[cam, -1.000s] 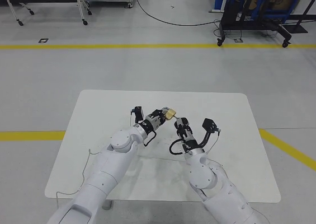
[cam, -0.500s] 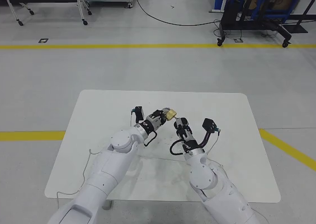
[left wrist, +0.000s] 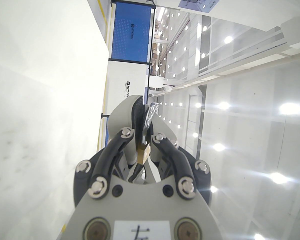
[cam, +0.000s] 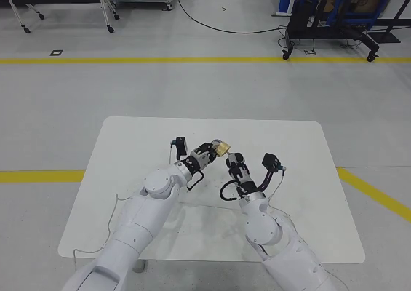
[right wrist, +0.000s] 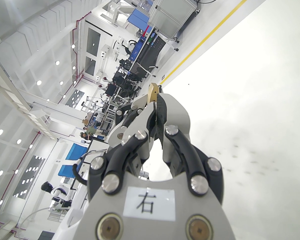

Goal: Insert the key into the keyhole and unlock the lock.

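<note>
Two arms tip-to-tip: left gripper pinches the lock; right gripper pressed together, key hidden, lock dead ahead just beyond its tips.

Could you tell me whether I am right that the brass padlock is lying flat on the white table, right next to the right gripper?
Not quite. The brass padlock is not lying on the white table. It is clamped in the left gripper, as the top view shows. It is indeed right next to the right gripper.
</note>
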{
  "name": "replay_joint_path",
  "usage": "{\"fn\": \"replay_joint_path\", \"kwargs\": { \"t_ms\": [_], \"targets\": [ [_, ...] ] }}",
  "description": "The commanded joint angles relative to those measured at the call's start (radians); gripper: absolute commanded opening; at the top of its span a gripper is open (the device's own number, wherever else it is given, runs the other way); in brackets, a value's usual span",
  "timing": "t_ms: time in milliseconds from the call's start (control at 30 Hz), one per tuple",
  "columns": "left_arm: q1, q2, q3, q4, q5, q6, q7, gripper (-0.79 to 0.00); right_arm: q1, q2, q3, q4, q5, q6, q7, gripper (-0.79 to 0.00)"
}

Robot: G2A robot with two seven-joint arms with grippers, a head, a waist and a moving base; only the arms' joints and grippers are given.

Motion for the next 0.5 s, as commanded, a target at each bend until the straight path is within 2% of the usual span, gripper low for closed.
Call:
{"fn": "replay_joint_path", "kwargs": {
  "t_ms": [0,367,400,467],
  "targets": [
    [0.001,0.000,0.002,-0.001,0.014,-0.008,0.002,-0.785,0.000,-0.002,0.002,0.002,-0.002,0.000,0.001,-0.785],
    [0.003,0.002,0.013,-0.006,0.082,-0.043,0.007,-0.785,-0.003,-0.010,0.008,0.002,-0.013,-0.003,0.021,-0.785],
    [0.004,0.002,0.012,-0.006,0.081,-0.044,0.007,-0.785,-0.004,-0.011,0.009,0.001,-0.013,-0.003,0.023,-0.751],
    [0.004,0.002,0.011,-0.007,0.081,-0.045,0.008,-0.785,-0.006,-0.012,0.014,0.000,-0.007,-0.009,0.023,-0.554]
  ]
}}
